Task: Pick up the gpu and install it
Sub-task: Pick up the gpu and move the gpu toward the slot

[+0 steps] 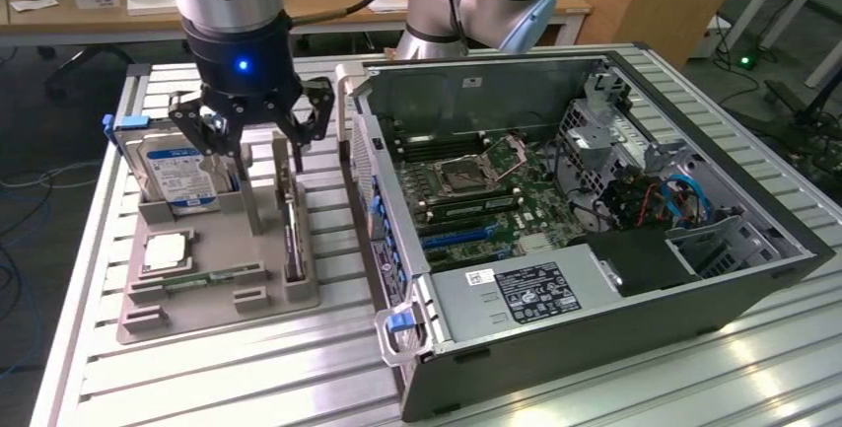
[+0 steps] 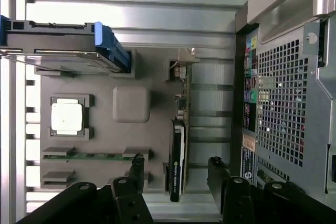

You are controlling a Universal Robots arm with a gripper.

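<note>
**Open gripper poised above the upright gpu, nothing in its grasp**

The gripper (image 1: 258,146) hangs with its jaws spread as wide as they go and holds nothing. Its fingers (image 2: 137,170) are still above the gpu, one toward each flat face, straddling the black cooler end without visibly touching it. The card stands on its long edge in a slot of the grey tray (image 1: 224,245), straight below the hand. Its long axis runs alongside the open computer case (image 1: 500,77), with the pale bracket at the end away from the fingers — so the thin width crosses the gap between the jaws.
</note>
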